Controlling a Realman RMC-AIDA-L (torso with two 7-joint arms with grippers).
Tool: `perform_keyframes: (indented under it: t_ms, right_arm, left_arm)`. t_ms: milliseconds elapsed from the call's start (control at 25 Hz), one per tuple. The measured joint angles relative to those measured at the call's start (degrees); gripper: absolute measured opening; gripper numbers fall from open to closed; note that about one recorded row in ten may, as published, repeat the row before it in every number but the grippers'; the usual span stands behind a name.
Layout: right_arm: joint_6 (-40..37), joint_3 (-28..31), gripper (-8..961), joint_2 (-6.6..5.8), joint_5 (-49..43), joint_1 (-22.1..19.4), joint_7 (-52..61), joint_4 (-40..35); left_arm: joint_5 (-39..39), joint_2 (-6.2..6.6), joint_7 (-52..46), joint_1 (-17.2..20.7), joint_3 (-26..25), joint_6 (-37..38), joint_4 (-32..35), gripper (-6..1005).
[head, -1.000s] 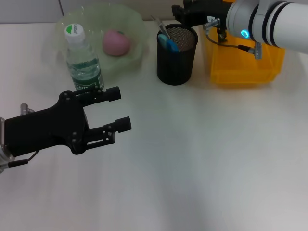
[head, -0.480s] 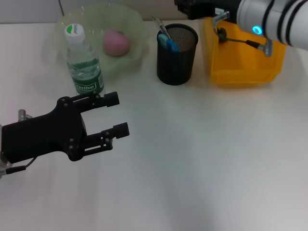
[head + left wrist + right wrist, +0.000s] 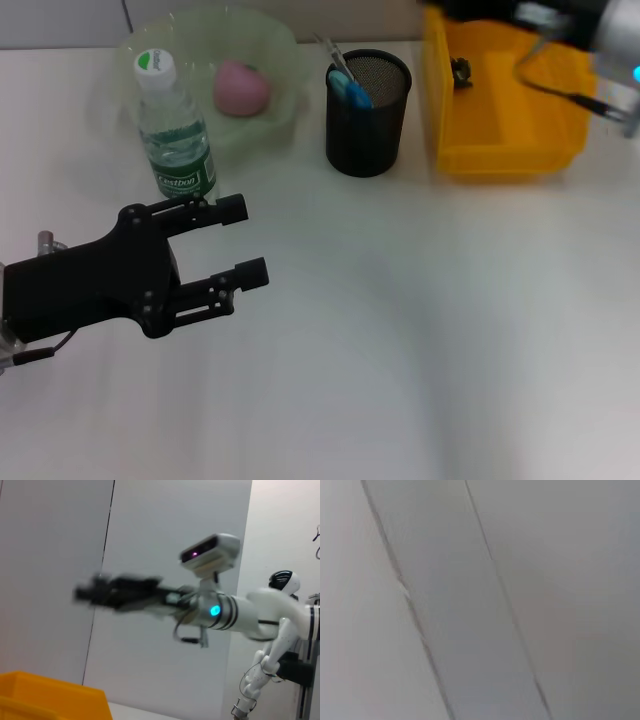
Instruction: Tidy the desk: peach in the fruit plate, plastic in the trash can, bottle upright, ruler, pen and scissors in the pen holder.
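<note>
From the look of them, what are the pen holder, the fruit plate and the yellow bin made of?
The pen holder looks like black metal mesh: fine holes show at its rim. The fruit plate seems pale green translucent plastic or glass, since the table shows faintly through it. The yellow bin looks like opaque moulded plastic with smooth, slightly glossy walls.

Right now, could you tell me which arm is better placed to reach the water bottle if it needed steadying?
Left. The left gripper hovers open just in front of the upright bottle, while the right gripper is raised near the yellow bin, beyond the pen holder.
</note>
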Motion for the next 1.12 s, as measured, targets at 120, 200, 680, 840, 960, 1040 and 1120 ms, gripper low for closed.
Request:
perform_keyframes:
  t_ms: [120, 200, 680, 840, 960, 1040, 1120]
  right_arm:
    - [-13.48, 8.89, 553, -0.08, 5.70, -0.02, -6.65, 7.39]
    - [-21.20, 14.41, 560, -0.48, 5.25, 0.31, -9.65, 12.10]
    - [-39.96, 19.74, 607, -1.07, -11.43, -1.67, -23.67, 21.19]
    - [-45.58, 19.54, 731, -0.36, -17.39, -2.79, -30.28, 21.62]
    - [-47.09, 19.36, 812, -0.23, -20.17, -2.80, -28.99, 21.94]
    - [-46.80, 19.10, 815, -0.05, -21.45, -2.81, -27.03, 22.03]
    - [-45.87, 17.63, 817, 0.07, -23.96, -2.37, -25.31, 21.81]
  left_arm:
    - [-0.01, -0.01, 0.03, 0.19, 0.00, 0.11, 0.00, 696]
    - [-0.01, 0.00, 0.04, 0.26, 0.00, 0.17, 0.00, 696]
    - [0.00, -0.09, 0.04, 0.62, 1.95, 0.70, -0.06, 696]
    - [2.43, -0.02, 3.17, 1.43, 3.14, 1.26, -0.05, 696]
    - [2.85, -0.08, 4.51, 1.98, 3.23, 1.27, -0.05, 697]
    - [2.89, -0.07, 5.09, 2.32, 3.28, 1.23, -0.03, 699]
    - [2.94, 0.11, 5.18, 2.69, 3.32, 1.23, 0.39, 700]
